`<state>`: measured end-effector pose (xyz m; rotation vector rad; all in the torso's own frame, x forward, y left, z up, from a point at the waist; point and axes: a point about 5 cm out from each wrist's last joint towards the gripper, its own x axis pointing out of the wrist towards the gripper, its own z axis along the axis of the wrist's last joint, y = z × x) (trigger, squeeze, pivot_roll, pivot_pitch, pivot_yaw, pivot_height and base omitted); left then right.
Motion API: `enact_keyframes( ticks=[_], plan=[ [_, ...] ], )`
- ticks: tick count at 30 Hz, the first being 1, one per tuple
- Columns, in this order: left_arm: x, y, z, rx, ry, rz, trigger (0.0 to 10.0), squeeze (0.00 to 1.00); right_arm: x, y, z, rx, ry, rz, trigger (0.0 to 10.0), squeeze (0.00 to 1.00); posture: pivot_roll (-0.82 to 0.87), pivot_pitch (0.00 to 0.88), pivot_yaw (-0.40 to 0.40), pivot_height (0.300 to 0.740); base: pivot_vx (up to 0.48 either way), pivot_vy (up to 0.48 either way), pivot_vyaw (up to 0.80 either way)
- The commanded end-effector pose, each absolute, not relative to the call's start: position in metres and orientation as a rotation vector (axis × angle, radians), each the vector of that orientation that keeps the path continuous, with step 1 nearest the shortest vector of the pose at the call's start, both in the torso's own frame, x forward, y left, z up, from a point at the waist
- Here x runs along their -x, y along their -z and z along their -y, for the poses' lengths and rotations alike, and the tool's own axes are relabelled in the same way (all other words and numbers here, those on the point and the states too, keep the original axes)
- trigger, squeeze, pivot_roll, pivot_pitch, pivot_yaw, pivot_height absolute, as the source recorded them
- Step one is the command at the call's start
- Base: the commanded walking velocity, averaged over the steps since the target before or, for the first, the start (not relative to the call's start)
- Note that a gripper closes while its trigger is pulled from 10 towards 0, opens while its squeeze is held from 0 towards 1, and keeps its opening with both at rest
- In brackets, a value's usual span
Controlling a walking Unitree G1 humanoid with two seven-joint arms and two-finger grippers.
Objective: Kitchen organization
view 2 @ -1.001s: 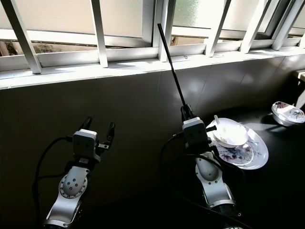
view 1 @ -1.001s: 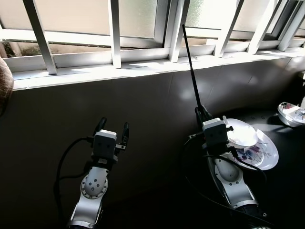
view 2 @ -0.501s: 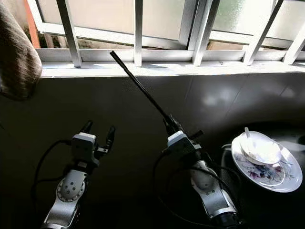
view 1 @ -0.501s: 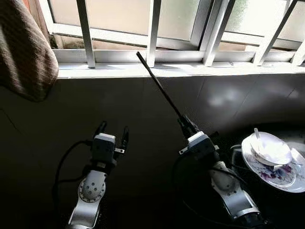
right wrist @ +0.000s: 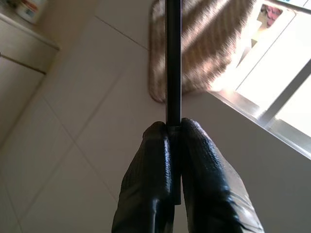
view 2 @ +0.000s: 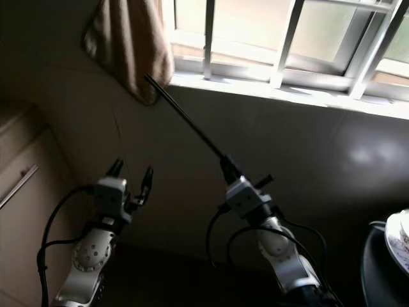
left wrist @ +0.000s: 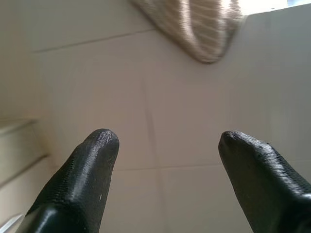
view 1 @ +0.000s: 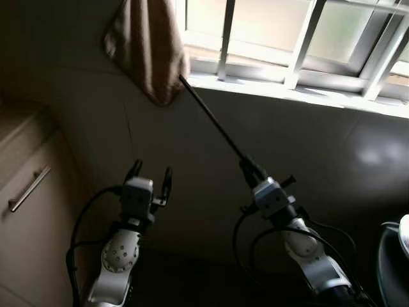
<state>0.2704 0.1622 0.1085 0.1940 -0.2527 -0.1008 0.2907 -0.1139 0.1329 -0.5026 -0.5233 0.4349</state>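
Observation:
My right gripper [view 1: 250, 169] is shut on a long thin black rod [view 1: 211, 116]. The rod slants up and to the left, and its tip shows well in front of the lower edge of a brown striped cloth [view 1: 148, 48] that hangs beside the window. In the right wrist view the rod [right wrist: 173, 58] runs straight out from between the fingers [right wrist: 146, 189] toward the cloth [right wrist: 204, 48]. My left gripper [view 1: 150, 174] is raised in front of the beige tiled wall, open, with nothing between its fingers [left wrist: 82, 179]; the cloth [left wrist: 194, 26] hangs above it.
A barred window [view 1: 300, 38] with a white sill runs across the top right. A beige cabinet with a metal bar handle [view 1: 29, 187] stands at the left. The rim of a flowered plate [view 2: 396, 240] shows at the right edge on a dark counter.
The camera has swung left: the plate and bowl slid to the right edge, the cloth and cabinet came into view. The rod's tip now shows in front of the cloth. Left gripper stays open.

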Motion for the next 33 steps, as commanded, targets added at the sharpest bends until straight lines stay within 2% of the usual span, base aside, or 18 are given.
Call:
enact_keyframes(
  ticks=[1,4,8,15,22,26,33],
  plan=[
    [-0.271,-0.108,-0.150,-0.184,0.135,0.248,10.0,0.00,-0.291,-0.129,0.125,0.526,-0.414,0.489,0.0,0.00,0.04,0.000,-0.080,0.740,-0.240,0.416,0.80],
    [-0.271,-0.108,-0.152,-0.191,0.127,0.249,10.0,0.00,-0.294,-0.126,0.128,0.516,-0.391,0.461,0.0,0.00,0.05,0.000,-0.082,0.740,-0.171,0.386,0.80],
    [-0.271,-0.110,-0.155,-0.210,0.110,0.259,10.0,0.00,-0.297,-0.126,0.131,0.507,-0.358,0.447,0.0,0.00,0.05,0.000,-0.082,0.740,0.000,0.000,0.80],
    [-0.274,-0.130,-0.159,-0.241,0.073,0.364,10.0,0.00,-0.309,-0.151,0.131,0.480,-0.271,0.532,0.0,0.00,0.05,0.000,-0.083,0.740,0.000,0.000,0.80],
    [-0.275,-0.159,-0.166,-0.284,-0.002,0.499,10.0,0.00,-0.317,-0.167,0.124,0.483,-0.291,0.584,0.0,0.00,0.06,0.000,-0.089,0.740,0.000,0.000,0.80],
    [-0.275,-0.161,-0.167,-0.291,-0.009,0.510,10.0,0.00,-0.318,-0.169,0.122,0.484,-0.298,0.585,0.0,0.00,0.07,0.000,-0.092,0.740,0.000,0.000,0.80],
    [-0.275,-0.165,-0.167,-0.308,-0.026,0.527,10.0,0.00,-0.329,-0.176,0.117,0.501,-0.334,0.584,0.0,0.00,0.07,0.000,-0.095,0.740,0.321,0.000,0.80]
  ],
)
